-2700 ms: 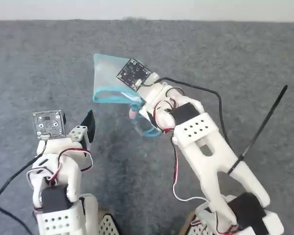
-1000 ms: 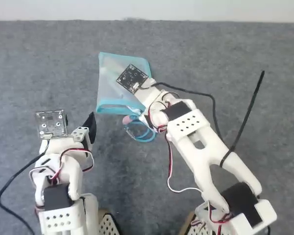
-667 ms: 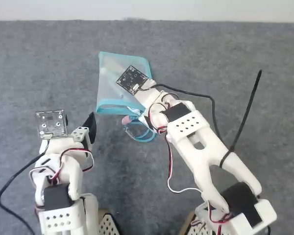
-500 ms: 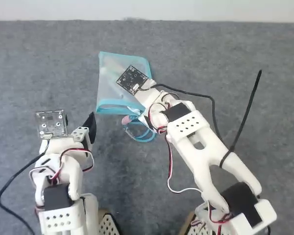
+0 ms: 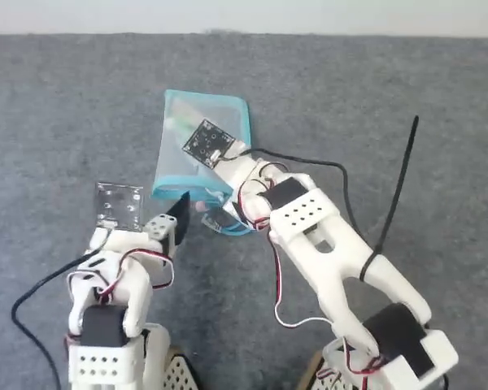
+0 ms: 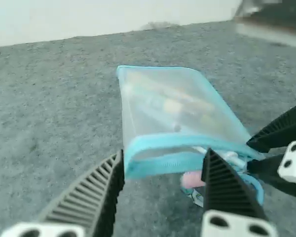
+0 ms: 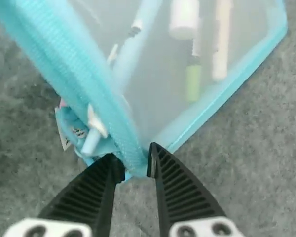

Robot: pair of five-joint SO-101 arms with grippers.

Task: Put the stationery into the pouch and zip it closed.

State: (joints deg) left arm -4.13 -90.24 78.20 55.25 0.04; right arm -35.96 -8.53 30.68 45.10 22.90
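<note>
While right gripper (image 7: pixel 134 157) pinches pouch (image 7: pixel 163 98) corner, left gripper (image 6: pixel 164 155) spread open near it.

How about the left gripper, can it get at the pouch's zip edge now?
Probably yes. The left gripper is open right before the pouch, whose zip edge faces it, nothing between. The right gripper pinches one end of that edge, off to the side.

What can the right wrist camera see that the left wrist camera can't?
Right wrist view: the right arm's jaws pinching the pouch's blue edge, and a green pen close up through the clear side. Left wrist view: the left arm's jaws open near the pouch's zipper end, the whole pouch, and the wall behind. Both: the pouch with stationery inside, on grey carpet.
</note>
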